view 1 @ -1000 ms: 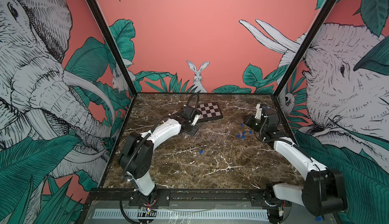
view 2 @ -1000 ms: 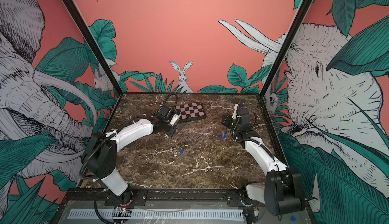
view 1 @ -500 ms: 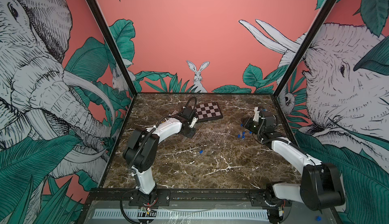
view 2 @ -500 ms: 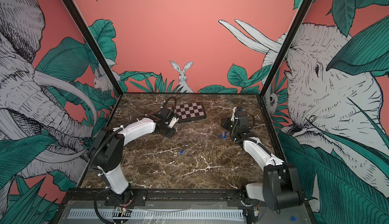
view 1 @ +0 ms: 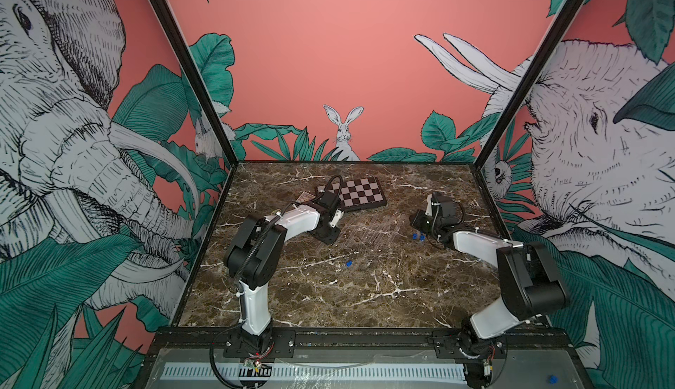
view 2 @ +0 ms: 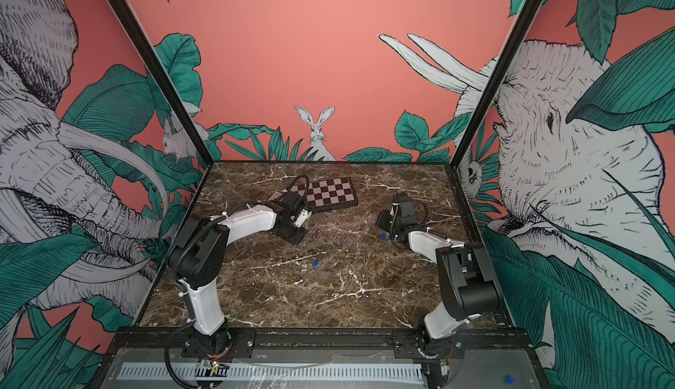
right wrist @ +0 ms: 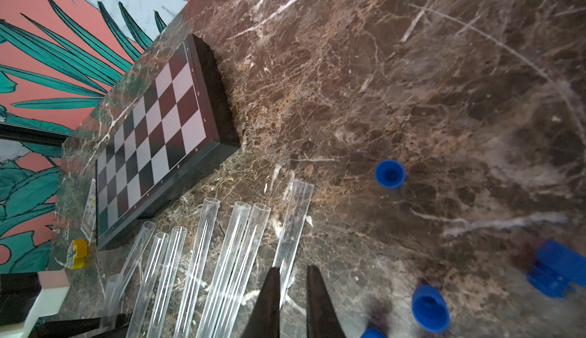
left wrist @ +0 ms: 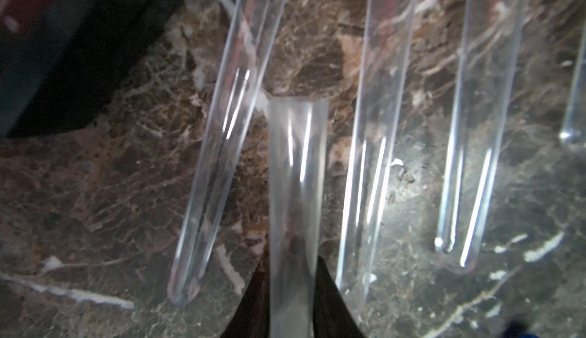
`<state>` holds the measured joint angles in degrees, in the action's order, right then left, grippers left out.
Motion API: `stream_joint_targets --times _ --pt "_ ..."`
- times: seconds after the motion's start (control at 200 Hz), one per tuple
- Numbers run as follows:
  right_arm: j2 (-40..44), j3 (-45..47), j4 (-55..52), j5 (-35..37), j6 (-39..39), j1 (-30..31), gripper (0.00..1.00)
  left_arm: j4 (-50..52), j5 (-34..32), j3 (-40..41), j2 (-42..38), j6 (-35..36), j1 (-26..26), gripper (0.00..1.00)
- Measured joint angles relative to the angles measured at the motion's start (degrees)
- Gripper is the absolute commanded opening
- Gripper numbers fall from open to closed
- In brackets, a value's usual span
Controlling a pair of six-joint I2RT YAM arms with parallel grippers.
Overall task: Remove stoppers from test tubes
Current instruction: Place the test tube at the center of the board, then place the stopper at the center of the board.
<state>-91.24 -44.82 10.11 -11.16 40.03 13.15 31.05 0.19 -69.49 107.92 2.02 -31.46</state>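
Left of the desk's middle, your left end effector brackets one test tube. I cannot tell whether the jaws pinch it or only flank it. Pull away crooked and you could drag that tube into its neighbours and set the row rolling. Your right end effector, jaws slightly parted and empty, hangs just by the rightmost tube; drop lower and you would knock it. Loose stoppers toward the right edge could roll if brushed. Count: eight test tubes side by side before the chessboard, none plugged. Four blue stoppers show in the right wrist view, one a blur. What looks like another lies off the desk, past its front right corner.
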Motion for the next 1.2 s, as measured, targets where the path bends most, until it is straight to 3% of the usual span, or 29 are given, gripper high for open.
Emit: stream_joint_targets --times 0.69,0.94,1.005,1.055,1.2 --pt "-10.64 -3.26 2.49 6.49 -3.91 1.81 0.00 0.57 -0.20 -0.87 0.55 1.42 -0.07 0.49" --pt "-12.41 -4.81 2.56 8.15 -5.16 2.43 0.01 0.46 -1.84 -0.87 -2.32 3.43 -2.01 0.69" --pt "-12.63 -5.09 2.58 8.68 -5.55 2.67 0.01 0.31 -2.54 -0.87 -4.94 3.91 -2.71 0.79" --pt "-12.70 -5.18 2.58 8.96 -5.75 2.82 0.02 0.20 -2.95 -0.87 -7.06 4.09 -3.23 0.99" --pt "-13.20 -5.73 2.67 9.49 -6.01 3.10 0.04 -1.09 -4.13 -0.87 -13.46 4.96 -4.33 0.99"
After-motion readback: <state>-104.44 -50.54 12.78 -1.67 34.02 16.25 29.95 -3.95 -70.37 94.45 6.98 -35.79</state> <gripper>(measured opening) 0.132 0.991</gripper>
